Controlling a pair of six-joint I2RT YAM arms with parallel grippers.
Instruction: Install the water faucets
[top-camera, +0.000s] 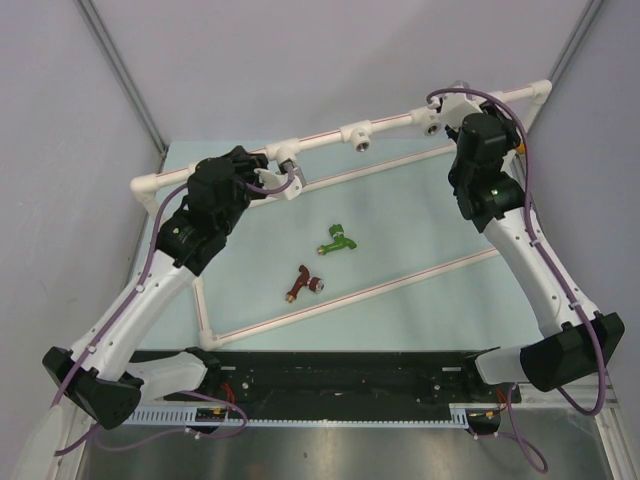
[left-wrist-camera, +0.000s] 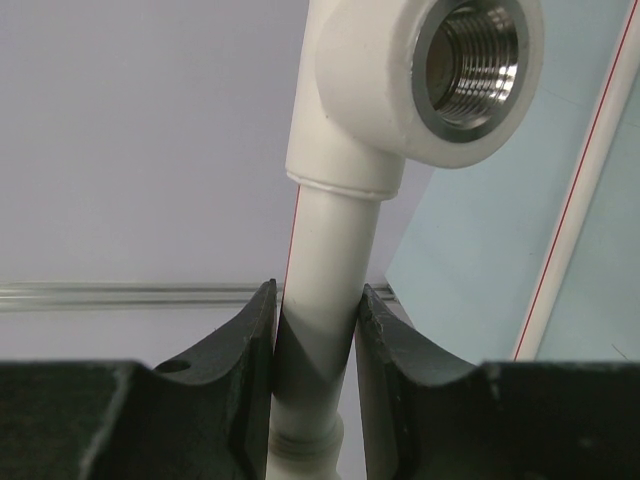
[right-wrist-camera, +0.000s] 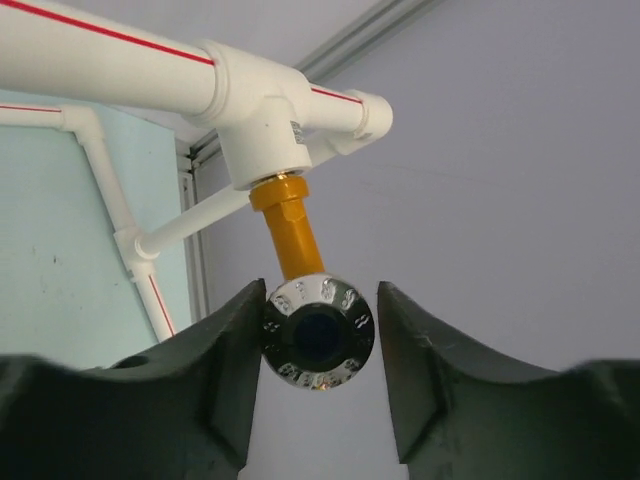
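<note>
The orange-yellow faucet (right-wrist-camera: 292, 235) stands screwed into a tee socket (right-wrist-camera: 262, 135) of the white pipe frame (top-camera: 400, 118). Its round metallic end (right-wrist-camera: 318, 332) sits between the jaws of my right gripper (right-wrist-camera: 320, 320), which is open: the left finger touches the end and the right finger stands apart. My left gripper (left-wrist-camera: 317, 310) is shut on a white pipe (left-wrist-camera: 325, 270) of the frame, just below an empty silver-ringed socket (left-wrist-camera: 470, 60). The green faucet (top-camera: 338, 241) and the dark red-brown faucet (top-camera: 303, 284) lie loose on the pale mat, inside the frame.
The frame's back rail carries an empty middle socket (top-camera: 360, 135). Thin red-striped pipes (top-camera: 380, 290) cross the mat diagonally. Grey walls close in behind and at both sides. A black rail (top-camera: 340, 375) runs along the near edge.
</note>
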